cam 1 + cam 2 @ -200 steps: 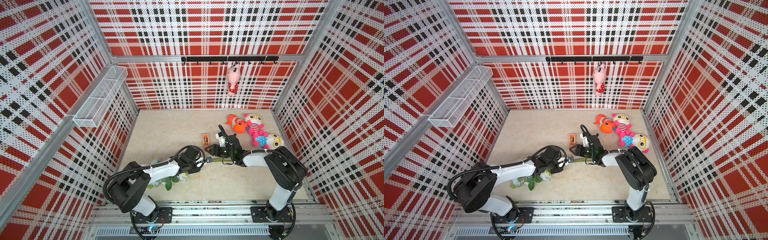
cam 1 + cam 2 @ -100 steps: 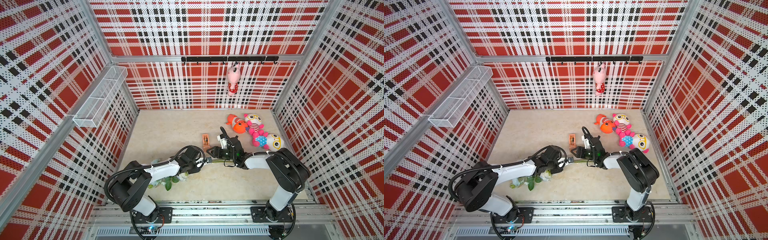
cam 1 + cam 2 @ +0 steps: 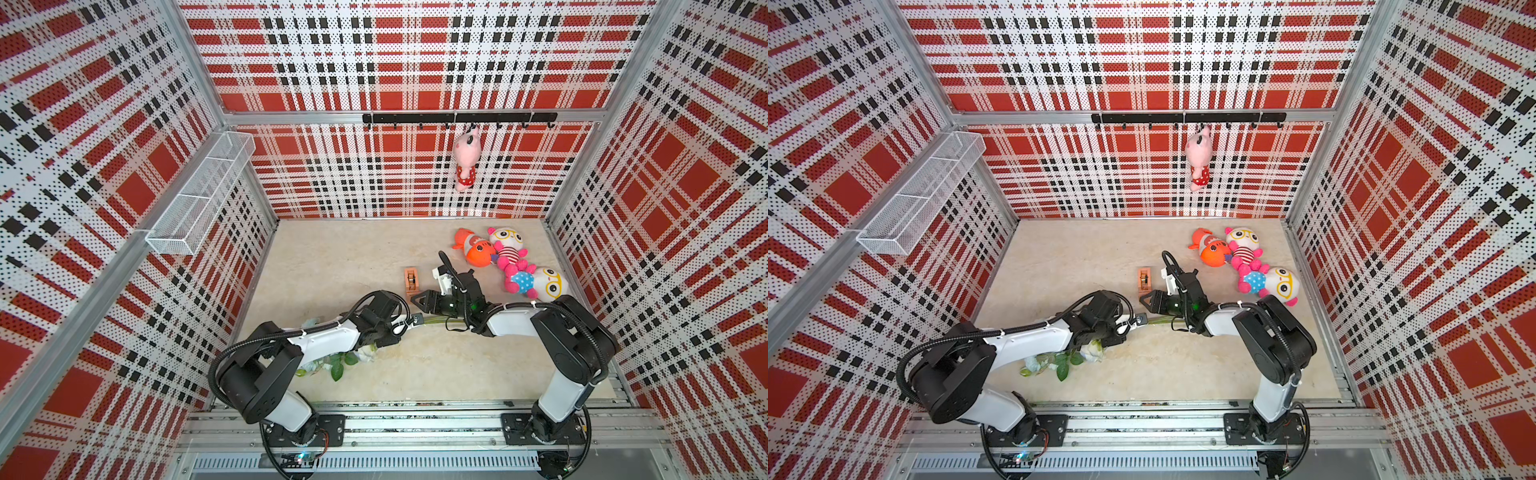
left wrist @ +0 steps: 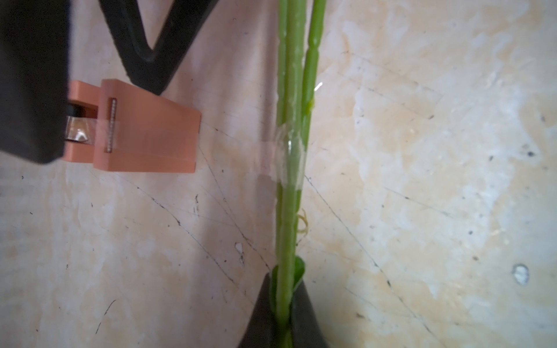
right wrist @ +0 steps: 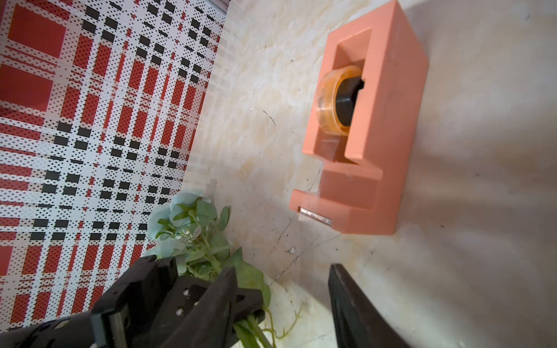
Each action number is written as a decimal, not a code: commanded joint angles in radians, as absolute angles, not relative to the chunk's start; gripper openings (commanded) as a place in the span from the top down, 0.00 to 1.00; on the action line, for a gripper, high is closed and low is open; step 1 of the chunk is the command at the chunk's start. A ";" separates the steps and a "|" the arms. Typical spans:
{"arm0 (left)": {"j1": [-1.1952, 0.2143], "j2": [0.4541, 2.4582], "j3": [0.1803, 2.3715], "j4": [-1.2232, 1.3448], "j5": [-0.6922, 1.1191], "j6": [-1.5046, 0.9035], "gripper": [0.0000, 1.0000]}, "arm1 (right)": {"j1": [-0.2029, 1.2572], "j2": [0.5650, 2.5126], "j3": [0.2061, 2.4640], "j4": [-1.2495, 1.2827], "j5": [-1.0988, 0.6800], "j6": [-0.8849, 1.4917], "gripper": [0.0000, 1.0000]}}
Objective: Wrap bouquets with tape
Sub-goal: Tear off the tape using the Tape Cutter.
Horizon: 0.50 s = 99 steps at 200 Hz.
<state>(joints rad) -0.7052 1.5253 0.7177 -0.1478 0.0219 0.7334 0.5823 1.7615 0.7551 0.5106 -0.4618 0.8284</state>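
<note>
The left claw squeezes the green stems of the bouquets, whose flowers lie on the near left floor. The right claw is open and empty, just beside the tape.

Left gripper clamped on bouquet stems; right gripper just beside them, tape dispenser near its tips.

Both top views: high overhead, whole scene. Wrist views: close, sharing tape.
</note>
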 commanded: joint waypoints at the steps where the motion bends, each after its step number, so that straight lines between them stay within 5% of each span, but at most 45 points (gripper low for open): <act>1: -0.698 1.510 0.735 -0.129 0.043 0.733 1.00 | 0.592 1.798 0.786 0.518 -0.466 0.834 0.48; 99: -0.736 1.456 0.712 -0.142 0.027 0.745 1.00 | 0.592 1.846 0.823 0.506 -0.467 0.818 0.51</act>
